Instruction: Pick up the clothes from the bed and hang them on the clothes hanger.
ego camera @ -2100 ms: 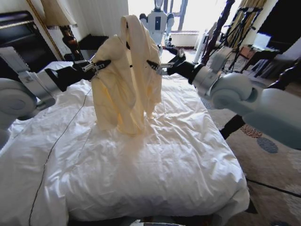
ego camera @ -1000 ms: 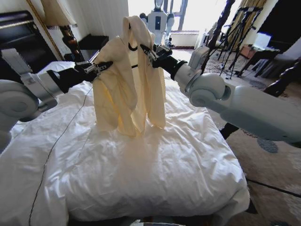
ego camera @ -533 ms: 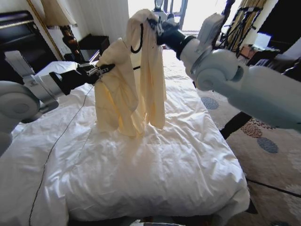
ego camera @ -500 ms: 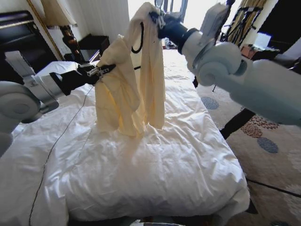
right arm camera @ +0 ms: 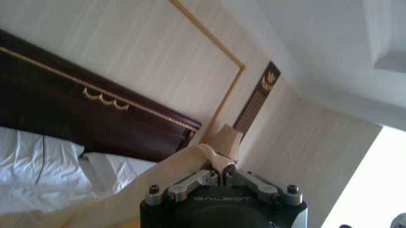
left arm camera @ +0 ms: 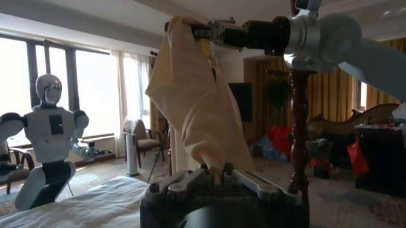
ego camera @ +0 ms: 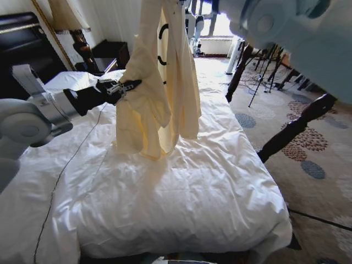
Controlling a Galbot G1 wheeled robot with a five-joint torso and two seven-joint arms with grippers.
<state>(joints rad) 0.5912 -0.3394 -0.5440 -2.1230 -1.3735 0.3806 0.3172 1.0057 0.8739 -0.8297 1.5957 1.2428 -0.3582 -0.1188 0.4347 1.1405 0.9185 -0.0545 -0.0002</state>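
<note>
This is a furnished bedroom, of the hotel or show-home kind. A large bed [ego camera: 181, 192] with a rumpled white duvet fills the middle of the head view, with a dark wooden headboard [ego camera: 19, 38] at upper left and dark twisted posts [ego camera: 294, 126] at right. A lamp [ego camera: 66, 16] stands on a nightstand [ego camera: 107, 52] near the top left. Patterned carpet [ego camera: 308, 165] covers the floor at right. Bright curtained windows [left arm camera: 95, 90] show in the left wrist view, with a white humanoid robot [left arm camera: 47, 137] standing at left.

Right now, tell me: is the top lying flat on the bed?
No: the top hangs lifted between the left gripper and right gripper, above the bed.
</note>
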